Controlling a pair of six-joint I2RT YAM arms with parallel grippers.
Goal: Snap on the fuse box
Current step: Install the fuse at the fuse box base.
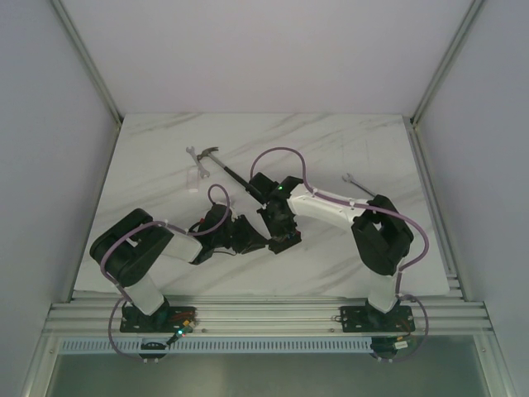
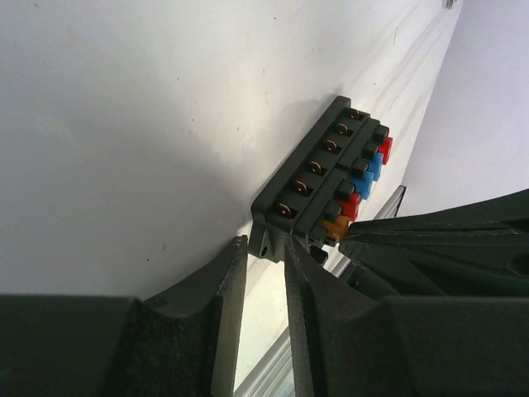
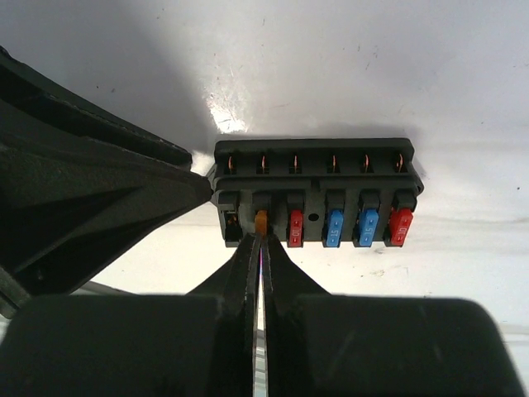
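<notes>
The black fuse box [image 3: 314, 178] lies flat on the white marble table [image 1: 165, 165], near its front middle [image 1: 286, 242]. Red and blue fuses sit in its front row; the leftmost slot looks empty. My right gripper [image 3: 261, 240] is shut on nothing, its tips against an orange fuse [image 3: 261, 222] standing in the second slot. My left gripper [image 2: 264, 244] has its fingertips closed on the end tab of the fuse box [image 2: 318, 178]. In the top view the left gripper [image 1: 263, 241] and the right gripper [image 1: 281, 233] meet at the box.
A black-handled hammer [image 1: 221, 165] lies behind the grippers at mid-left, with a small white piece [image 1: 195, 177] beside it. A metal wrench [image 1: 355, 184] lies at the right. The table's front rail [image 1: 264, 314] runs beneath the arm bases.
</notes>
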